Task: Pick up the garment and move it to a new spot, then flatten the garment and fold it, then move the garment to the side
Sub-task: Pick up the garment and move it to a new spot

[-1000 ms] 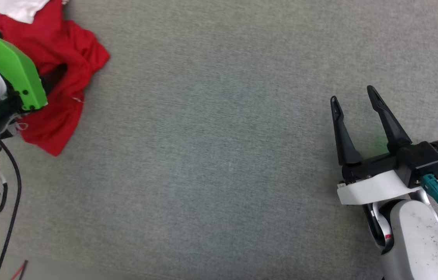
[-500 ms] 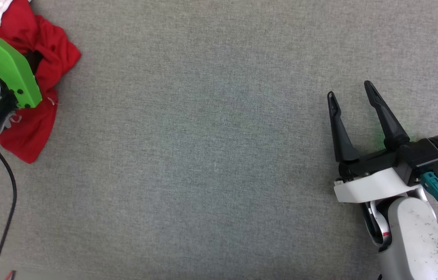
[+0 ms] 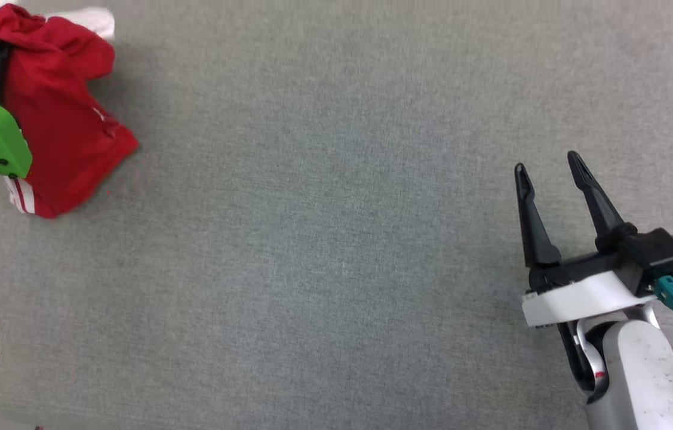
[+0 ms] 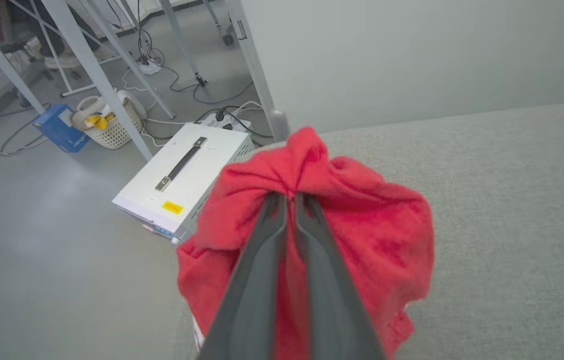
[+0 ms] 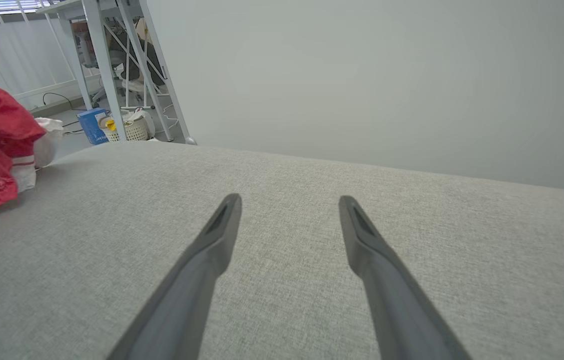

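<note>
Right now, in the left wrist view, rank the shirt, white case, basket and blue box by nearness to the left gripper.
1. Shirt: clamped in the left gripper itself.
2. White case: on the floor, left of the shirt.
3. Basket and blue box: side by side, farther up-left; too close to call.

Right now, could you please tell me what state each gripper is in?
The left gripper is shut on the garment, pinching a bunched fold.
The right gripper is open, holding nothing.
</note>
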`<state>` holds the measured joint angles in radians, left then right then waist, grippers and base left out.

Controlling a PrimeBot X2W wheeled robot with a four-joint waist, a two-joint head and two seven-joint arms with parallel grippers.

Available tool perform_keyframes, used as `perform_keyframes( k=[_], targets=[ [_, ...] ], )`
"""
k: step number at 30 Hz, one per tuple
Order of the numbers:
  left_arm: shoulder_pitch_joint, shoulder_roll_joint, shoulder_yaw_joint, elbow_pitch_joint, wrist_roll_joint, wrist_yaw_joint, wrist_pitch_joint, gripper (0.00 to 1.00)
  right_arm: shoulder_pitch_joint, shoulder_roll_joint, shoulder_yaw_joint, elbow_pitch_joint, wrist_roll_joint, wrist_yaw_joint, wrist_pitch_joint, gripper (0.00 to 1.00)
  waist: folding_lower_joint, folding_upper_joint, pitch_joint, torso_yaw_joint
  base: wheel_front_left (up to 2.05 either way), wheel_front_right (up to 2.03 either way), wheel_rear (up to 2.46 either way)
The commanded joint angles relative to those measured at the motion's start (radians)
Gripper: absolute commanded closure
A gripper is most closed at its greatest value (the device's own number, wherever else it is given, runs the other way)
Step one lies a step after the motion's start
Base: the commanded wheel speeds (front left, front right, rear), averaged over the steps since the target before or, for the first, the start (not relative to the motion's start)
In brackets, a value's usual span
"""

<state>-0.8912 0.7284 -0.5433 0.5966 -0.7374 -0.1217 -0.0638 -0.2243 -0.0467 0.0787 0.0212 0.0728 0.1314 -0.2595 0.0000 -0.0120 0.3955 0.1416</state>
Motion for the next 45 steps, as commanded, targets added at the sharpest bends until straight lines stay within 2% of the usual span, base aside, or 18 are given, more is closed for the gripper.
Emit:
perform_keyframes(
  k=[1, 5, 11, 15, 19, 24, 28, 33, 38, 39, 40, 41, 45],
  targets=[
    [0.014, 0.01, -0.006, -0.016, 0.022, 0.008, -0.017, 1.0, 0.017, -0.004, -0.009, 0.004, 0.012, -0.001, -0.002, 0.0, 0.0, 0.012, -0.11, 0.001, 0.0, 0.0, 0.0],
    [0.022, 0.023, -0.042, -0.085, 0.08, 0.018, -0.038, 1.0, 0.045, -0.004, -0.031, 0.007, 0.03, -0.001, -0.002, 0.0, 0.0, 0.012, -0.174, -0.011, 0.0, 0.0, 0.0],
    [0.035, 0.017, -0.101, -0.208, 0.127, 0.02, -0.009, 1.0, 0.071, -0.004, -0.056, 0.004, 0.049, -0.001, -0.002, 0.0, 0.0, 0.012, -0.235, -0.048, 0.0, 0.0, 0.0],
    [0.037, -0.011, -0.142, -0.288, 0.15, 0.022, 0.017, 1.0, 0.081, -0.004, -0.068, 0.001, 0.056, -0.001, -0.002, 0.0, 0.0, 0.012, -0.25, -0.088, 0.0, 0.0, 0.0],
    [0.033, -0.062, -0.192, -0.347, 0.176, 0.021, 0.032, 1.0, 0.084, -0.004, -0.081, -0.003, 0.059, -0.001, -0.002, 0.0, 0.0, 0.012, -0.25, -0.136, 0.0, 0.0, 0.0],
    [0.043, -0.18, -0.274, -0.379, 0.191, 0.015, 0.033, 1.0, 0.083, -0.004, -0.122, -0.01, 0.072, -0.001, -0.002, 0.0, 0.0, 0.012, -0.241, -0.191, 0.0, 0.0, 0.0],
    [0.083, -0.304, -0.397, -0.359, 0.204, 0.003, 0.031, 1.0, 0.078, -0.004, -0.159, -0.018, 0.083, -0.001, -0.002, 0.0, 0.0, 0.012, -0.229, -0.221, 0.0, 0.0, 0.0],
    [0.155, -0.459, -0.56, -0.274, 0.204, -0.006, 0.015, 1.0, 0.068, -0.004, -0.18, -0.02, 0.087, -0.001, -0.002, 0.0, 0.0, 0.012, -0.22, -0.246, 0.0, 0.0, 0.0],
    [0.205, -0.565, -0.667, -0.167, 0.172, -0.008, 0.011, 1.0, 0.066, -0.004, -0.18, -0.021, 0.087, -0.001, -0.002, 0.0, 0.0, 0.012, -0.215, -0.248, 0.0, 0.0, 0.0],
    [0.208, -0.579, -0.683, -0.148, 0.168, -0.008, 0.007, 0.69, 0.067, -0.004, -0.178, -0.02, 0.086, -0.001, -0.002, 0.0, 0.0, 0.012, -0.214, -0.246, 0.0, 0.0, 0.0],
    [0.209, -0.587, -0.692, -0.135, 0.167, -0.008, 0.0, 0.14, 0.068, -0.004, -0.176, -0.019, 0.086, -0.001, -0.002, 0.0, 0.0, 0.012, -0.214, -0.243, 0.0, 0.0, 0.0],
    [0.212, -0.595, -0.701, -0.116, 0.159, -0.009, -0.002, 0.0, 0.069, -0.004, -0.172, -0.017, 0.087, -0.001, -0.002, 0.0, 0.0, 0.012, -0.214, -0.238, 0.0, 0.0, 0.0],
    [0.194, -0.598, -0.703, -0.068, 0.136, -0.009, -0.048, 0.0, 0.076, -0.004, -0.166, -0.014, 0.083, -0.001, -0.002, 0.0, 0.0, 0.012, -0.224, -0.212, 0.0, 0.0, 0.0]
  ],
)
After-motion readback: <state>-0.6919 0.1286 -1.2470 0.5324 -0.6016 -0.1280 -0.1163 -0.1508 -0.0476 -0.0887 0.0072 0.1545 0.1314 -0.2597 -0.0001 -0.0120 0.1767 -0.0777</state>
